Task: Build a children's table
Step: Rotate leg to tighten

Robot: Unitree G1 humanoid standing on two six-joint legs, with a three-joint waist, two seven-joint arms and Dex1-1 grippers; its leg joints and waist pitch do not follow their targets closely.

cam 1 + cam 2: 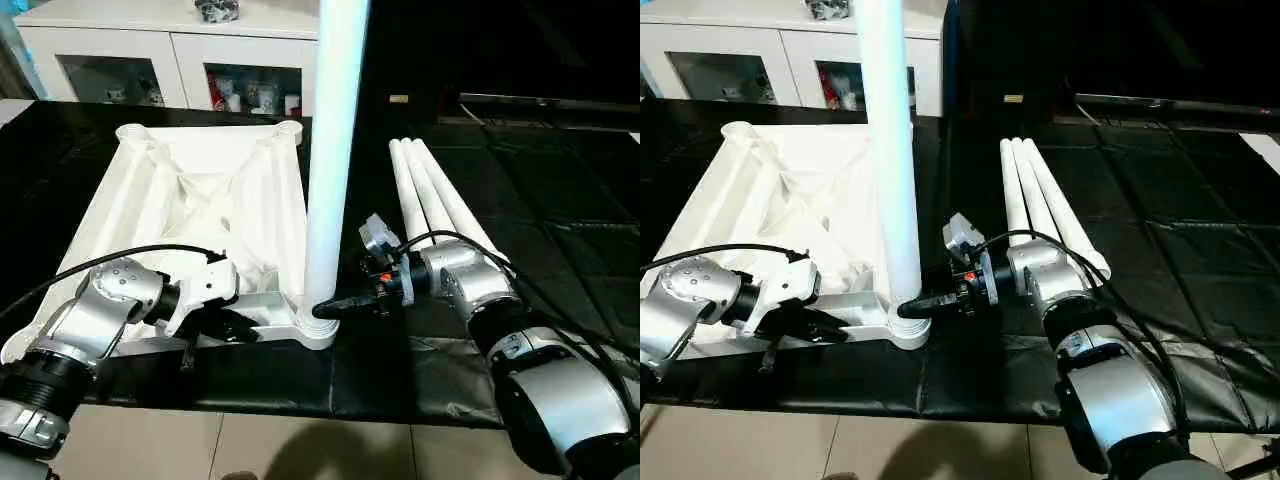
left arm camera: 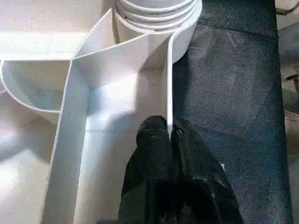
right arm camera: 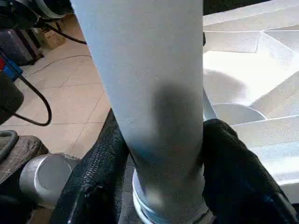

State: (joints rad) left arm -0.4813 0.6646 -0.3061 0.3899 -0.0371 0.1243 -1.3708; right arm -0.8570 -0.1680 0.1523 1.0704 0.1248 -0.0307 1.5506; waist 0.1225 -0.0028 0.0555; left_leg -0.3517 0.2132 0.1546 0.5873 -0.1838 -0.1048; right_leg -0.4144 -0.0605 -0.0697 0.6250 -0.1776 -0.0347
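Done: one leg upright in tabletop corner socket | left gripper pinches rim; right gripper clasps leg | Left: three legs.

Tabletop & upright leg: smooth white plastic, slight sheen. Mat under them: black quilted cloth, glossy. Forearms brushed silver metal; fingers matt black.

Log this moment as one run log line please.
stage: first leg upright in corner socket | left gripper: pinching white plastic tabletop rim | right gripper: around white tube leg base | spare legs: three
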